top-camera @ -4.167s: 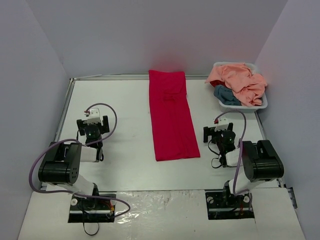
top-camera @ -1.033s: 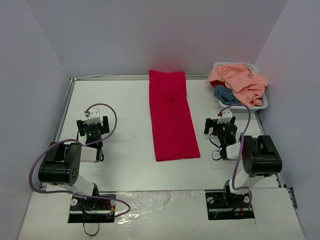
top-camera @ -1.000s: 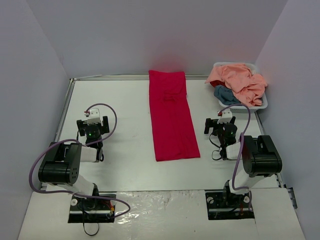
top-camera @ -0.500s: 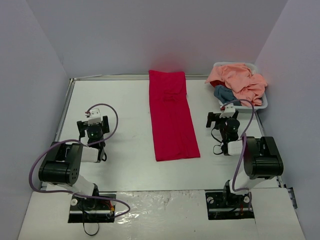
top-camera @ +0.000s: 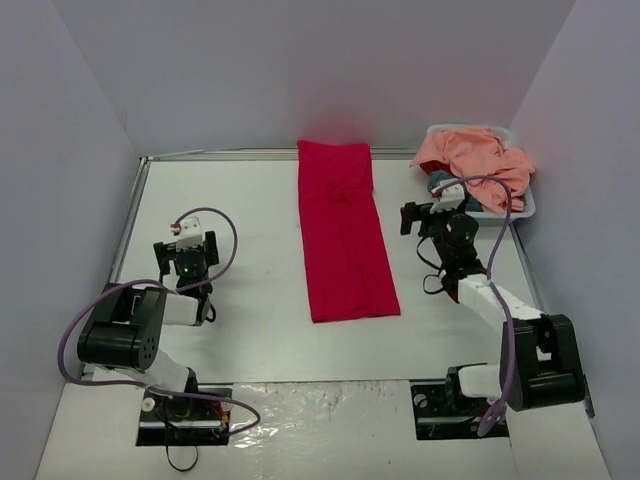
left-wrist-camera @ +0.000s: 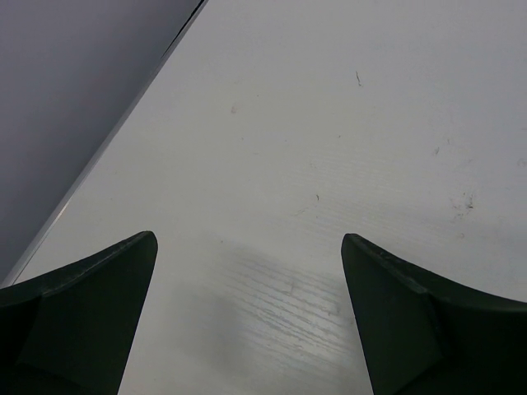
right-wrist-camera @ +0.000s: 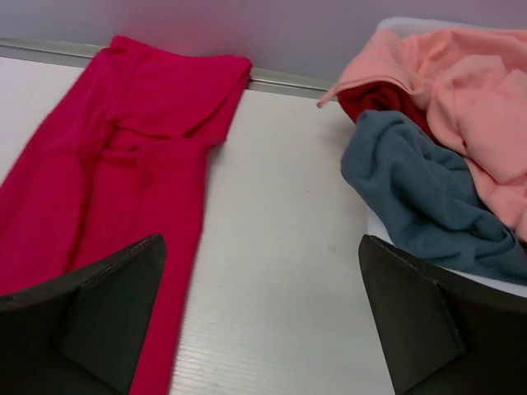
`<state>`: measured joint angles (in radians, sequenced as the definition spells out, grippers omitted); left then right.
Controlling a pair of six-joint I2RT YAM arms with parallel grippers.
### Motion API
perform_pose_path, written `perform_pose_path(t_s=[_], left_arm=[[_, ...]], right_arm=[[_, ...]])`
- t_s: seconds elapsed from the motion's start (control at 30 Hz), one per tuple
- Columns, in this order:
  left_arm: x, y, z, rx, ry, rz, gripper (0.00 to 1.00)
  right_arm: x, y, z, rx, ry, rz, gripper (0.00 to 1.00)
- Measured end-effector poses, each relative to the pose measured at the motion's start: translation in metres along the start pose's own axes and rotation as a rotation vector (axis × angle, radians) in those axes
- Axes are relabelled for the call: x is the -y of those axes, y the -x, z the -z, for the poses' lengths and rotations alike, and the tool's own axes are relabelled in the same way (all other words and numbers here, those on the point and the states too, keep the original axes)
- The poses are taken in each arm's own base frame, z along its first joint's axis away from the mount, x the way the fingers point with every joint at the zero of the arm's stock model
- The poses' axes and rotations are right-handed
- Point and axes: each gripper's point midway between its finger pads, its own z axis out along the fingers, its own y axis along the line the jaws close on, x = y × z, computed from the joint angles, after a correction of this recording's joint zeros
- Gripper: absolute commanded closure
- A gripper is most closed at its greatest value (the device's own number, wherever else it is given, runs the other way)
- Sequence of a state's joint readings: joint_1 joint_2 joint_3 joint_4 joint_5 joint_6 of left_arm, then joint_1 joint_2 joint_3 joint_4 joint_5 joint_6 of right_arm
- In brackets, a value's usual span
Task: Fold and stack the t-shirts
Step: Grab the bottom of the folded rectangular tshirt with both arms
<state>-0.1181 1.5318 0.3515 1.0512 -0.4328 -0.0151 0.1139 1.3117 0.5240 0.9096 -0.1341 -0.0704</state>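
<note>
Shirts we are logging: crimson t-shirt (top-camera: 345, 235) is lying as a long folded strip at mid-table (top-camera: 250, 200); peach t-shirt (top-camera: 480, 160) and teal t-shirt (right-wrist-camera: 428, 193) are sitting heaped in the white basket (top-camera: 520, 210), far right. Left gripper (left-wrist-camera: 247, 247) and right gripper (right-wrist-camera: 259, 243) are gaping wide, holding nothing.

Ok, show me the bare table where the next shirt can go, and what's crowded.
Widest bare table: between the left rail and the red shirt, beyond the left claw. Narrower strip between that shirt and the basket, under the right claw. Crowded: the basket, heaped with shirts.
</note>
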Motion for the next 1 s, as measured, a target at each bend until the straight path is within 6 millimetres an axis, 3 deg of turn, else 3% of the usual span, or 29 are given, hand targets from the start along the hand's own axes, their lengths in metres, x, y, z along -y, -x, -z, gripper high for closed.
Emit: perform_pose_path(t_s=[0.13, 0.27, 0.43, 0.6, 0.67, 0.87, 1.0], left_arm=[[0.002, 0.003, 0.001, 0.013, 0.002, 0.0, 0.06], [0.002, 0.003, 0.002, 0.015, 0.003, 0.001, 0.06], [0.003, 0.005, 0.002, 0.024, 0.002, 0.004, 0.06], [0.003, 0.009, 0.005, 0.003, 0.0, -0.031, 0.06], [0.008, 0.025, 0.008, 0.001, -0.014, -0.055, 0.06], [0.029, 0.119, 0.028, 0.111, -0.086, 0.022, 0.06], [0.048, 0.15, 0.045, 0.07, -0.153, 0.071, 0.06]], right_arm=[[-0.036, 0.03, -0.002, -0.017, 0.13, -0.017, 0.0], [-0.073, 0.043, 0.002, -0.074, 0.277, -0.069, 0.0], [-0.097, 0.036, 0.008, -0.185, 0.388, -0.185, 0.0], [-0.108, 0.007, 0.008, -0.322, 0.387, -0.301, 0.0], [-0.105, -0.004, 0.009, -0.371, 0.326, -0.352, 0.0], [-0.084, -0.022, 0.009, -0.436, 0.151, -0.395, 0.0], [-0.075, -0.031, 0.014, -0.478, 0.088, -0.384, 0.0]])
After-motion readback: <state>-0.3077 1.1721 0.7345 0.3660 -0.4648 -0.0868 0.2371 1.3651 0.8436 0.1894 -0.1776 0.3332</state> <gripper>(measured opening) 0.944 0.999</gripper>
